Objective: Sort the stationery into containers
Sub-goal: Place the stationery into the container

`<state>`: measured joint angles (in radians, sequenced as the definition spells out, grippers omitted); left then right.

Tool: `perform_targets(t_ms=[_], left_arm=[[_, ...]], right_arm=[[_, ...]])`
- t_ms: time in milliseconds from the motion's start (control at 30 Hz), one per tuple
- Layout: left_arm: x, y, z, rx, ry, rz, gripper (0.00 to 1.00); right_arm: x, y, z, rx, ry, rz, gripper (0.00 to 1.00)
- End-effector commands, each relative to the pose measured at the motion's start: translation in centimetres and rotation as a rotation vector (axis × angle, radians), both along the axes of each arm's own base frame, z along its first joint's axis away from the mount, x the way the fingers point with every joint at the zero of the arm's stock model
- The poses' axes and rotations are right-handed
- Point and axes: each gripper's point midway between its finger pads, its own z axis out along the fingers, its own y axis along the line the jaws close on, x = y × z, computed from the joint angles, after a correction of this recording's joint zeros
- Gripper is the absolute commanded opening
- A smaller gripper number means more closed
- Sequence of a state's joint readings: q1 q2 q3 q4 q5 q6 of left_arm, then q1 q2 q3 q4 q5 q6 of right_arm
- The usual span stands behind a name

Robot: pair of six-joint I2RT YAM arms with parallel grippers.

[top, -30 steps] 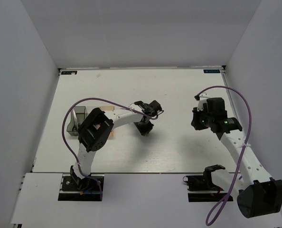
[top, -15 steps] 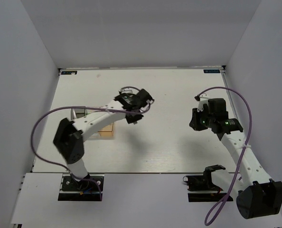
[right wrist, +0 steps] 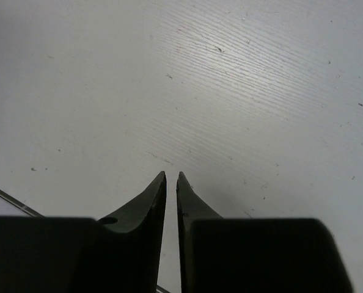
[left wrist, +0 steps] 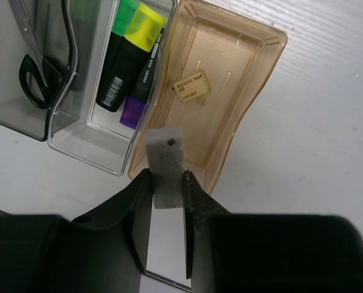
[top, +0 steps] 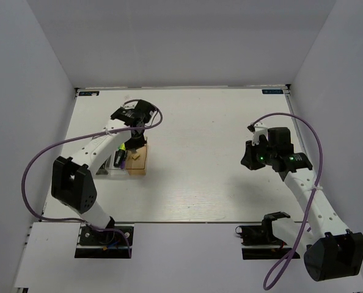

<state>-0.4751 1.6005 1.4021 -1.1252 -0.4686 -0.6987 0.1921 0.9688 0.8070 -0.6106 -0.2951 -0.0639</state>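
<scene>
**Checker:** Left side, what are you holding?
**Me:** My left fingers point(left wrist: 146, 188) are clenching a white eraser point(left wrist: 165, 160). It is standing upright, speckled, and poking out past the tips. It is hanging at lower centre of the left wrist view, over the near rim of the tan box point(left wrist: 264, 67).

**Checker:** What is lying in that box?
**Me:** One small beige block point(left wrist: 192, 85) is lying flat on the floor, in the upper half. I cannot tell whether it is an eraser or a label.

**Checker:** Highlighters?
**Me:** They are lying in the clear box point(left wrist: 87, 137), which is sitting right against the tan box's left wall. The green highlighter point(left wrist: 111, 79) and yellow highlighter point(left wrist: 146, 27) are lying side by side, coloured ends toward the top of the frame. The purple highlighter point(left wrist: 132, 113) is showing its end and much of its barrel, beside the yellow one. Further left, a grey tray point(left wrist: 4, 113) is holding scissors point(left wrist: 38, 70).

**Checker:** Right side?
**Me:** My right fingers point(right wrist: 163, 186) are standing almost together, with a thin slit between them, grasping nothing. They are pointing down at the pale grain of the counter point(top: 194, 183). In the top view they are sitting right of centre, well apart from the boxes at middle left.
</scene>
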Motion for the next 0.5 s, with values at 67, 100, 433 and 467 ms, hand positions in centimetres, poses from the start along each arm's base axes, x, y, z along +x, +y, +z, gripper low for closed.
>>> perform_targets(t_ms=[67,100,433,467], left_arm=[[0.3,0.0,-1.4,0.002,0.085,-0.051,0.15],[0.3,0.1,-1.6,-0.001,0.093,-0.044,0.20],[0.9,-0.2,-1.2,-0.032,0.088,-0.053,0.57],[1.2,-0.3,-0.2,-0.035,0.066,-0.055,0.49]], right_arm=[[0.3,0.0,0.2,0.008,-0.019,0.013,0.19],[0.3,-0.1,0.2,0.007,-0.018,0.011,0.22],[0.2,-0.1,0.0,0.015,-0.004,0.020,0.48],[0.2,-0.2,0.0,0.014,-0.005,0.015,0.51]])
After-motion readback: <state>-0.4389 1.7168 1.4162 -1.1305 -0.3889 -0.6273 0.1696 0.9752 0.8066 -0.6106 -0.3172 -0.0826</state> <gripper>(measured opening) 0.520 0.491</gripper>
